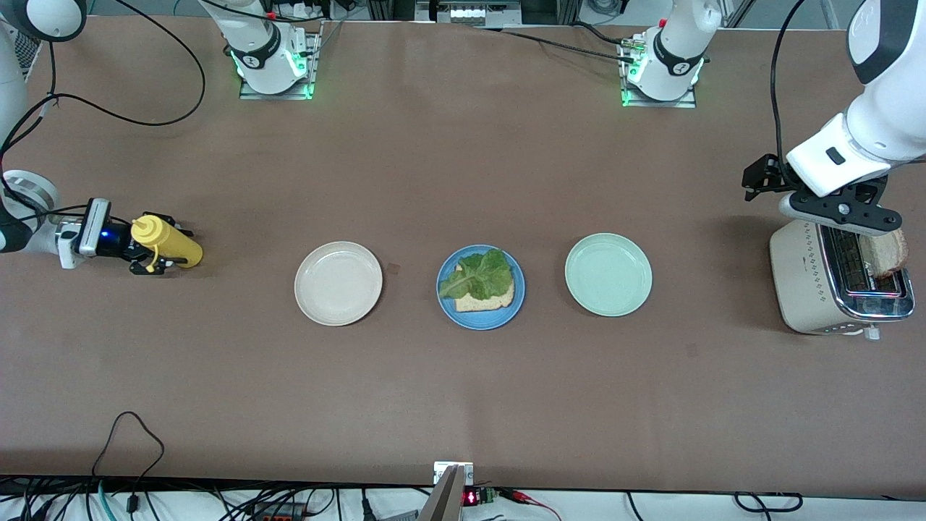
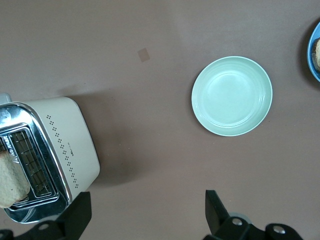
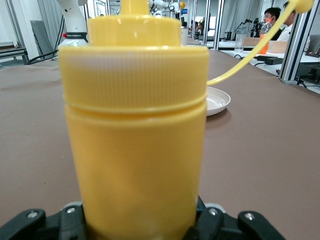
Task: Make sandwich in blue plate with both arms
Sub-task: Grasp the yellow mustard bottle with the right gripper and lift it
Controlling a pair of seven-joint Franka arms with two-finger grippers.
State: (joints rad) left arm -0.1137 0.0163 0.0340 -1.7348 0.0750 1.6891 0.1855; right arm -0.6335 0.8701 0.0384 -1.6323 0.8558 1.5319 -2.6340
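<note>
Nearest the front camera among the dishes: blue plate, middle of 3 in a row, holding 1 bread slice with a ruffled lettuce leaf on top, so a half-built sandwich with no top slice yet. Toward the right arm's end from the blue plate, beige plate, bare. Toward the left arm's end from the blue plate, mint-green plate, bare too; past that, toaster with 2 slots running away from the front camera, 1 second slice standing out of the toaster's outer slot. Left gripper over the toaster's top, fingers spread wide in the left wrist view and grasping nothing, slice off to one side of the gap rather than between the fingers. Right gripper low at the table, well apart from the blue plate at the right arm's end, closing around a yellow squeeze bottle standing upright, nozzle up. Judged next: close the right gripper on the bottle and carry it toward the plates, left gripper staying still.
</note>
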